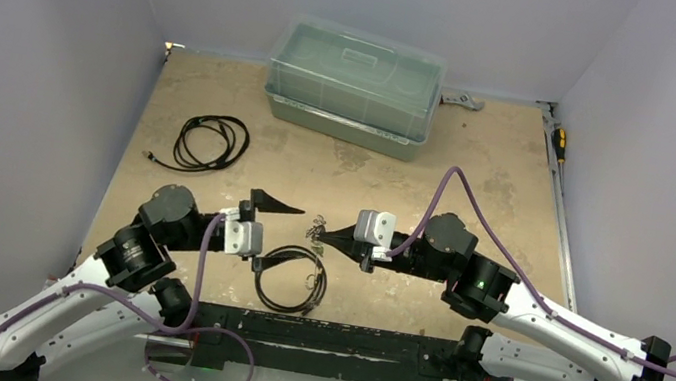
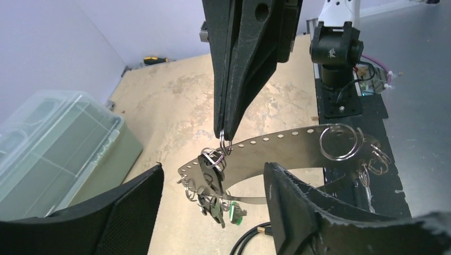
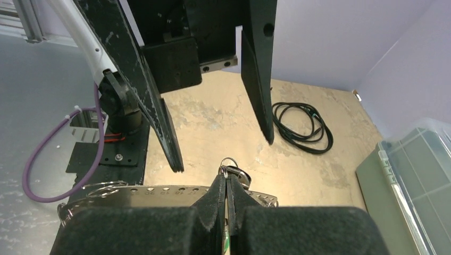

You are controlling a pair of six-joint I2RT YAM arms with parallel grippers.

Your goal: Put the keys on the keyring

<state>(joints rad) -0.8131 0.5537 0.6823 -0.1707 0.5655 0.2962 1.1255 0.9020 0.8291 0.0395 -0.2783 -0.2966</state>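
The keyring [image 2: 282, 143] is a silvery perforated band curving between my arms; it also shows in the right wrist view [image 3: 159, 190]. My right gripper [image 3: 227, 180] is shut on a small split ring [image 3: 228, 162] at the band's end. In the left wrist view the right gripper's tips [image 2: 227, 133] pinch that ring from above. The black-headed keys [image 2: 215, 204] and the green piece [image 2: 236, 212] hang below it. My left gripper [image 2: 213, 170] is open, one finger on each side of the keys, touching nothing I can see. From above, the keys [image 1: 316, 228] sit between both grippers.
A black hoop [image 1: 281, 305] lies near the table's front edge under the grippers. A coiled black cable [image 1: 210, 143] lies at the left. A clear lidded box [image 1: 354, 87] stands at the back, with a grey spanner [image 1: 461, 100] and a screwdriver [image 1: 560, 143] to its right.
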